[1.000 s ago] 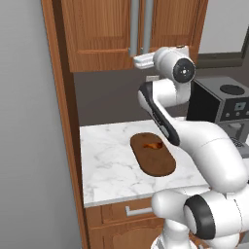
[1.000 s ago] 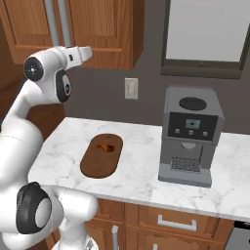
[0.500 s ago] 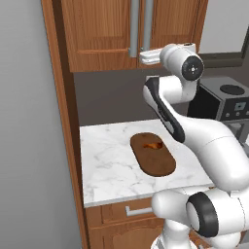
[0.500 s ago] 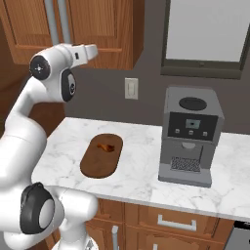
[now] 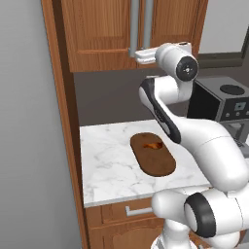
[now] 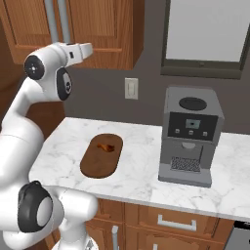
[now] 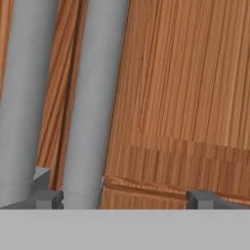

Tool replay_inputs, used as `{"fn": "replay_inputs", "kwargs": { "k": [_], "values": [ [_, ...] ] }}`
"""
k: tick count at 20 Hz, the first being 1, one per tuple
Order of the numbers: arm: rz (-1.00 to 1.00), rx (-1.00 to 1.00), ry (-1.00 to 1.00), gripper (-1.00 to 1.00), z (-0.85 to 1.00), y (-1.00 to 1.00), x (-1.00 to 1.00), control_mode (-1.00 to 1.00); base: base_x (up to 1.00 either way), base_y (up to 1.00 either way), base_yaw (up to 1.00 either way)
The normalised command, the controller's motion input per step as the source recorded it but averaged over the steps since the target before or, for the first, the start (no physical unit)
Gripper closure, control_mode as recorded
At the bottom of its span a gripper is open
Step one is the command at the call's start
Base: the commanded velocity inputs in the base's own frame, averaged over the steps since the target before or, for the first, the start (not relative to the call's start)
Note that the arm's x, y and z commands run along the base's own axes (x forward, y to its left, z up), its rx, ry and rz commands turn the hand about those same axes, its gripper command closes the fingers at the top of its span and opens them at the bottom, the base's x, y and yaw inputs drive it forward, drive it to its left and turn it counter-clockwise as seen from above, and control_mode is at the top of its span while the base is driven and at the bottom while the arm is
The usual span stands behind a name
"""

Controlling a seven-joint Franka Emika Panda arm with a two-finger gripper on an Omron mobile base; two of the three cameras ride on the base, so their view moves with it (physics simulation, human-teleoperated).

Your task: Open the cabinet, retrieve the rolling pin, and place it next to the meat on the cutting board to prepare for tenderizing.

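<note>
The cabinet (image 5: 97, 34) (image 6: 102, 29) (image 7: 185, 97) hangs shut above the counter, its two silver bar handles (image 5: 133, 24) (image 6: 49, 19) side by side. My gripper (image 5: 138, 56) (image 6: 88, 49) (image 7: 124, 197) is open at the handles' lower ends. In the hand view one handle (image 7: 93, 97) stands between the spread fingertips (image 7: 46, 197), the door close ahead. The oval dark cutting board (image 5: 153, 154) (image 6: 101, 155) lies on the marble counter with the small orange-brown meat (image 5: 153, 144) (image 6: 106, 147) at its far end. The rolling pin is hidden.
A grey coffee machine (image 6: 190, 136) (image 5: 223, 99) stands on the counter to the right of the board. A tall wooden side panel (image 5: 61, 121) borders the counter on the left. Drawers with short silver handles (image 6: 171, 224) sit below. A wall switch (image 6: 130, 88) is behind the counter.
The hand has lifted slightly and reached in closer to the cabinet handles. Its jaws stayed open. The board and the meat have not moved.
</note>
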Motion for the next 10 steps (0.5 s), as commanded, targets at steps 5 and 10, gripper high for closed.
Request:
{"fn": "replay_inputs", "kwargs": {
  "k": [5,10],
  "values": [
    [0.00,0.00,0.01,-1.00,0.00,0.11,0.21,-1.00,0.00,0.00,0.00],
    [0.00,0.00,0.02,-1.00,0.00,0.06,0.36,-1.00,0.00,0.00,0.00]
  ]
}}
